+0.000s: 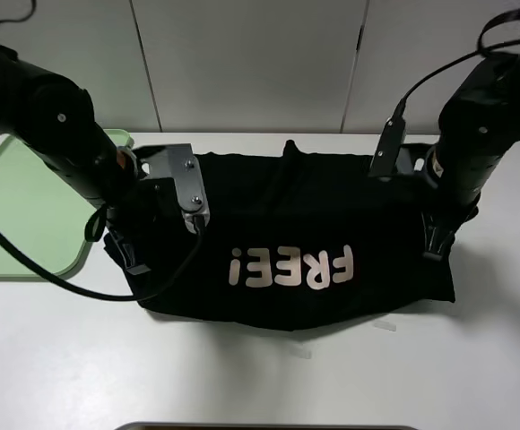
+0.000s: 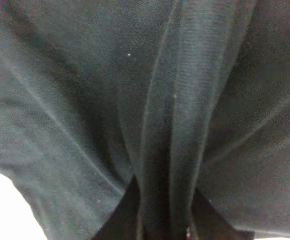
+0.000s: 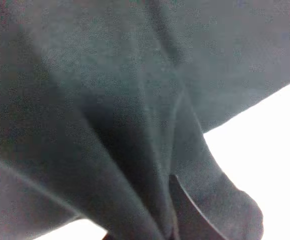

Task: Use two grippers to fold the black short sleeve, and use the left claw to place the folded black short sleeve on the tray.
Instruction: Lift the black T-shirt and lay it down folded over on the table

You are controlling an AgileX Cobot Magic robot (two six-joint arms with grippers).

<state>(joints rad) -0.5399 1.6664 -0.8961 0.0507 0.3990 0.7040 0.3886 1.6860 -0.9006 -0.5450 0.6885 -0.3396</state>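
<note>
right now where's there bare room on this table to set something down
Bare table runs in front of the black short sleeve, widest beside the green tray's near edge; another strip lies right of the right gripper. The tray's surface shows bare too. Crowded: both shirt ends, where the left gripper and right gripper pinch it.

The tray (image 1: pixel 27 206) runs off the high view's left edge. In both wrist views the blurred black short sleeve (image 1: pixel 314 215) fills most of the frame, its pinched folds burying the fingertips of the left end effector (image 2: pixel 160 225) and the right end effector (image 3: pixel 157 229).
</note>
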